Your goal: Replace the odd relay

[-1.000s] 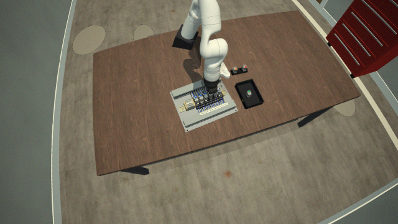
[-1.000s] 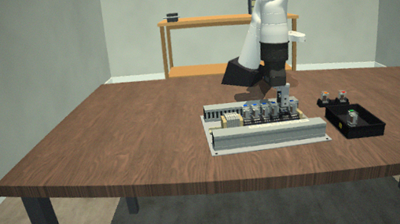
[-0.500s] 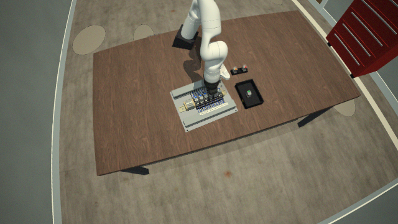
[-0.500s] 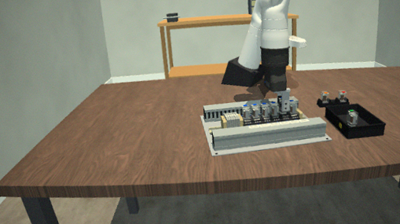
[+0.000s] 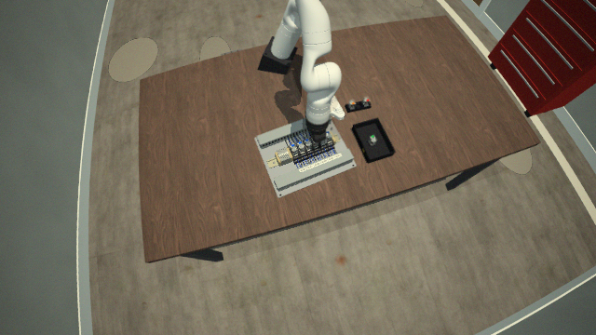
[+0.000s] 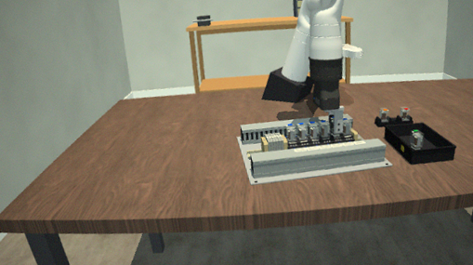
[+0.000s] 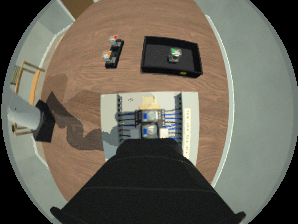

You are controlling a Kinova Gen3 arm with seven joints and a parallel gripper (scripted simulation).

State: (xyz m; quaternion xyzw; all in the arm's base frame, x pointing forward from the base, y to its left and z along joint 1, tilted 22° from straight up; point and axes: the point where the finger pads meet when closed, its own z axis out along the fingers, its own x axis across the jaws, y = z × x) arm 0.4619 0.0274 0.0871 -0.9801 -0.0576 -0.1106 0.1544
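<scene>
My gripper (image 5: 318,139) stands straight down over the row of relays (image 5: 307,149) on the grey panel (image 5: 304,157). It is shut on a relay (image 6: 338,126) in the row's second place from the tray end. That relay's top sits a little above its neighbours; its blue button shows between the fingers. The other relays in the row (image 6: 312,132) show blue buttons. A relay with a green button (image 5: 372,138) stands in the black tray (image 5: 372,140), as the wrist view (image 7: 174,54) also shows. The wrist view shows the row (image 7: 148,123) under my gripper's dark body.
A small black holder (image 5: 358,105) behind the tray carries two relays, one with an orange button and one with a red button (image 6: 394,116). The arm's base (image 5: 277,60) sits at the table's far edge. A red cabinet (image 5: 549,51) stands off the table.
</scene>
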